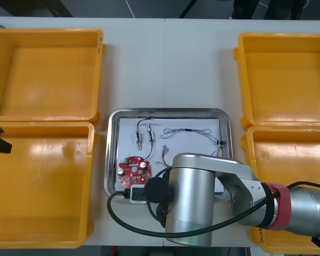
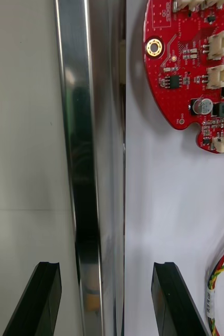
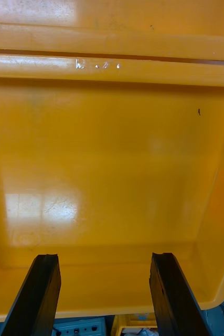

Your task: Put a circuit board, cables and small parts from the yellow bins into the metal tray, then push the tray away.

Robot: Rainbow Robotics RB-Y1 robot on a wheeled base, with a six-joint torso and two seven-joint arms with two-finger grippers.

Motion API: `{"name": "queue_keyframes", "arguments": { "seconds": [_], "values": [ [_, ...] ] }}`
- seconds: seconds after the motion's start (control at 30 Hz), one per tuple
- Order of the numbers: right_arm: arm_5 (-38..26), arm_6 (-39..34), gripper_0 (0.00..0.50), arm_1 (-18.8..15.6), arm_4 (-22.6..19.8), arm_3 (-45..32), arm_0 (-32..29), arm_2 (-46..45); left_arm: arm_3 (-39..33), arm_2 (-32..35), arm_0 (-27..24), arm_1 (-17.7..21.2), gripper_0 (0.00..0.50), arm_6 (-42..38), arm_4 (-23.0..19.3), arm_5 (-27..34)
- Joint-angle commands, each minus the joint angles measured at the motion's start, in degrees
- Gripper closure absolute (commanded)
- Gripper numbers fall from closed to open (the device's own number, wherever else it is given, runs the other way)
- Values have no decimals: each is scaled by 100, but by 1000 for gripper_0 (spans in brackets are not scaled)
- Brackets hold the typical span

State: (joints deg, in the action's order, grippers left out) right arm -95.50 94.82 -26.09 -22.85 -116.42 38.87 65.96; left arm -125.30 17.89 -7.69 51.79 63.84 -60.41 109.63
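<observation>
Tray (image 1: 168, 111): one, shiny at the rim and white inside, lying in the near half of the table (image 1: 165, 64) between the two near bins. Bins number four: far left bin (image 1: 45, 74), near left bin (image 1: 40, 186), far right bin (image 1: 288, 80), near right bin (image 1: 296, 154). Inside the tray lie one red board (image 1: 133, 169), close to the near left corner, and what look like three cables: a blue-white cable (image 1: 138, 137) and a black cable (image 1: 189, 131) toward the far rim, and a red-yellow cable (image 2: 223, 273) near the board.

Each side rim of the tray stands near the bin beside it, with a narrow strip of table between. Beyond the far rim the table lies open up to its far edge, in the lane between the far bins.

The right arm (image 1: 192, 197) reaches in from the right and covers the tray's near rim. The right claw (image 2: 106, 265) is released, fingers wide apart, straddling that rim: one finger outside over the table, the other inside over the white floor. Whether either touches the rim I cannot tell. It holds nothing. The left claw (image 3: 105, 260) is likewise spread wide and grasps nothing, hanging over a left bin's floor; which of the two I cannot tell.
</observation>
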Motion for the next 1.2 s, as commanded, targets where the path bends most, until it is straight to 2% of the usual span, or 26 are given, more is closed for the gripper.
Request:
{"name": "queue_keyframes", "arguments": {
  "seconds": [0.03,0.33,0.37,0.4,0.43,0.47,0.5,0.53,0.57,0.6,1.03,1.2],
  "values": [
    [119,46,0,218,79,67,-99,102,-12,171,110,244,0,217,55,37],
    [145,2,0,218,202,58,-108,154,-12,171,110,244,0,217,55,37],
    [137,2,15,218,202,58,-108,154,-12,171,110,244,0,217,55,37],
    [137,2,85,218,202,58,-99,154,-12,171,110,244,0,217,55,37],
    [137,-16,85,218,202,58,-108,154,-12,171,110,244,0,217,55,37],
    [137,-25,327,218,202,58,-108,154,-12,171,110,244,0,217,55,37],
    [137,-33,411,218,211,58,-99,154,-12,171,110,244,0,217,55,37],
    [137,-33,411,218,211,58,-99,154,-12,171,110,244,0,217,55,37],
    [137,-51,481,218,228,58,-99,154,-12,171,110,244,0,217,55,37],
    [137,-51,496,218,228,58,-99,154,-12,171,110,244,0,217,55,37],
    [145,-104,500,121,369,58,235,172,-12,171,110,244,0,217,55,37],
    [277,-130,500,-28,378,58,701,515,-12,171,110,244,0,217,55,37]
  ]
}}
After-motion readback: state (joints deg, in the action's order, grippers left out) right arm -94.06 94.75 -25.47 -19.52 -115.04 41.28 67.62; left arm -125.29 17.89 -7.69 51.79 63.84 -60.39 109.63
